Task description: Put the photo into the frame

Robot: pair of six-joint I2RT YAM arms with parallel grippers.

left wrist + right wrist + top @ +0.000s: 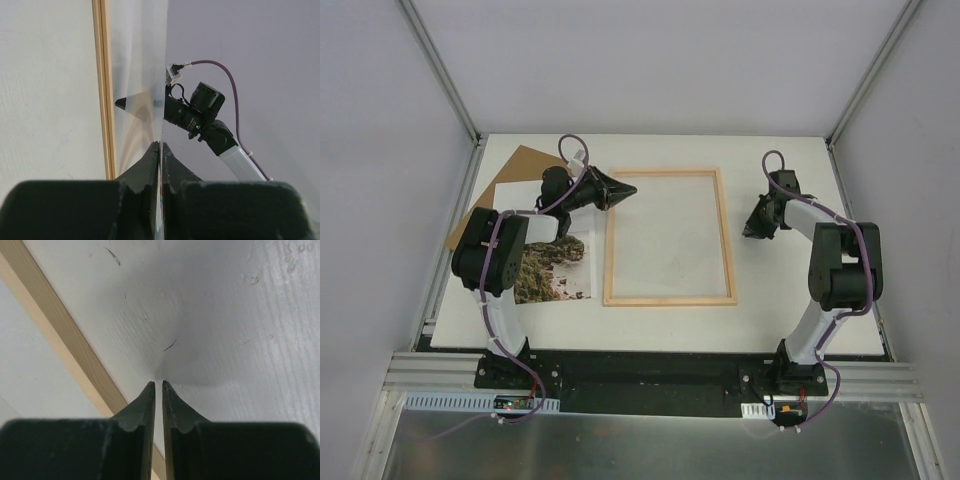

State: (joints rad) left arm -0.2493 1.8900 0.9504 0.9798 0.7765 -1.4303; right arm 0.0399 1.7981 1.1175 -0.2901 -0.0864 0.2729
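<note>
The frame (668,300), light wood, lies flat at the table's middle. The photo (555,272), a coastal cliff print, lies to its left, partly under my left arm. My left gripper (628,188) is over the frame's far left corner. In the left wrist view it (161,145) is shut on a thin glossy sheet seen edge-on, apparently the frame's clear pane, beside the frame's rail (104,90). My right gripper (752,230) is just right of the frame. In the right wrist view it (158,384) is shut and empty, close above the table beside the frame's rail (60,340).
A plain brown backing board (510,172) lies at the far left, partly under the photo. The white table is bounded by grey walls and metal posts. My right arm (200,107) shows in the left wrist view beyond the sheet.
</note>
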